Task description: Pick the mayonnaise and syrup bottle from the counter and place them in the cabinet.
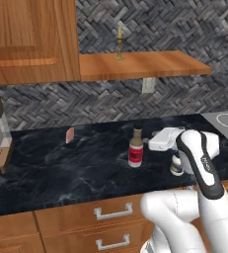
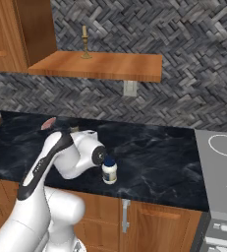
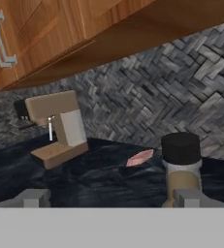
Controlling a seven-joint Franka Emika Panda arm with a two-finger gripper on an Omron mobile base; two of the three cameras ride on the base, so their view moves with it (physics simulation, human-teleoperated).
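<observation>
In the left base view the slim syrup bottle [image 1: 135,148], with tan neck, dark cap and red-and-white label, stands upright just right of centre on the long black marbled counter [image 1: 61,163]. The small squat white mayonnaise jar with a dark blue lid [image 1: 176,166] sits further right, partly hidden behind the white arm's forearm. In the right base view the jar [image 2: 109,170] stands just below centre, close beside the arm's dark joint and near the counter's [image 2: 154,167] front edge.

The flat orange-brown wooden cabinet shelf [image 1: 145,64] runs across the upper part of the left base view, with a thin candlestick [image 1: 119,43] upright on it; the same shelf [image 2: 105,66] and candlestick [image 2: 85,43] sit in the upper left of the right base view.

In the hand view the gripper [image 3: 111,198] has its two grey fingertips [image 3: 32,197] far apart at the bottom, jaws spread wide with nothing between them. The bottle's dark cap and tan neck [image 3: 181,162] rise at lower right, just above the right fingertip. A small pink object [image 3: 139,157] lies on the counter [image 3: 99,179] near the centre, and a tan coffee machine [image 3: 55,128] stands at left
</observation>
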